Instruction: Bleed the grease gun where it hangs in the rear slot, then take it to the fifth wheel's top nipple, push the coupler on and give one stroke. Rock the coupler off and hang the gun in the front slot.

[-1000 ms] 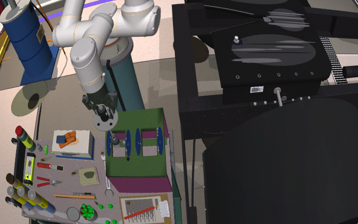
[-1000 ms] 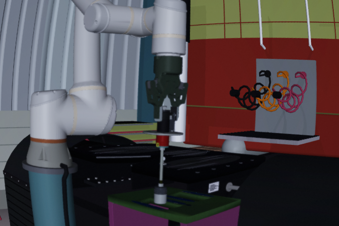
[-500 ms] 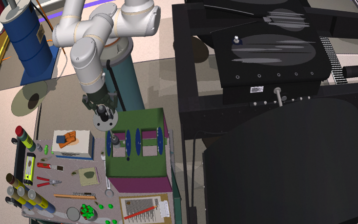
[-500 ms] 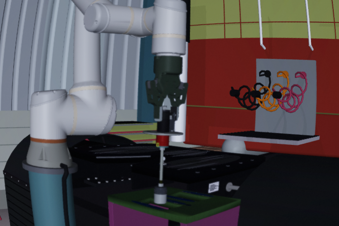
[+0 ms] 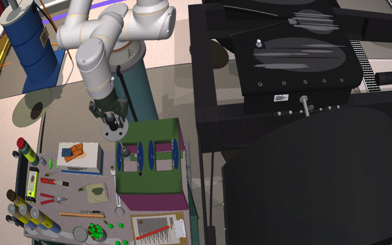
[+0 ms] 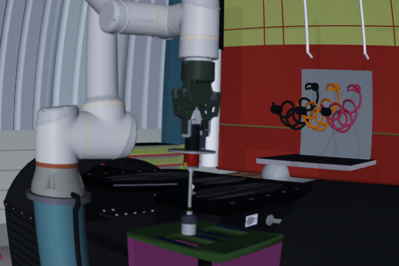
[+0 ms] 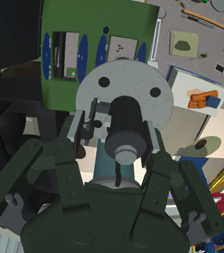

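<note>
The grease gun (image 6: 192,156) hangs upright in my gripper (image 7: 116,134), whose two finger pads clamp the sides of its black handle (image 7: 124,128) above the round grey flange (image 5: 114,130). Its red body and thin tube run straight down to the grey coupler (image 6: 188,224), which sits just above the green holder (image 5: 148,158), over the slot (image 5: 129,156) nearest the arm's column. The holder's other slot (image 5: 163,155) stands open. The fifth wheel's top nipple (image 5: 259,43) rises small and pale from the black plate far to the right.
Behind the holder stands my teal pedestal (image 5: 139,88), with the black truck frame (image 5: 270,100) to the right. A tool tray (image 5: 69,195) with a glove box, pliers, cartridges and clipboard lies left of and in front of the holder.
</note>
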Controlling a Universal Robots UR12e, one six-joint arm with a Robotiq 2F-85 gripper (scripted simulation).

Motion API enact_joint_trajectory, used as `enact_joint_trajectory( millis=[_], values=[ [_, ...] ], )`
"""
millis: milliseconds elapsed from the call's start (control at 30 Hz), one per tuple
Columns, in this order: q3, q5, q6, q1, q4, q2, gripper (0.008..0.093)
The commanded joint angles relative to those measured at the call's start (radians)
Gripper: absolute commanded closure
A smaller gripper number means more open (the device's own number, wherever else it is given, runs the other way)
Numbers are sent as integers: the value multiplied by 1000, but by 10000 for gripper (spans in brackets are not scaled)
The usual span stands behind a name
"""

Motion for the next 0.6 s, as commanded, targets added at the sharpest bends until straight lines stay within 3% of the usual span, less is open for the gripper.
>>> enact_joint_trajectory(
  millis=[0, 567],
  values=[
    [-6, 0, 0, 0, 4, -3, 934],
    [-71, 0, 0, 0, 120, -53, 934]
  ],
)
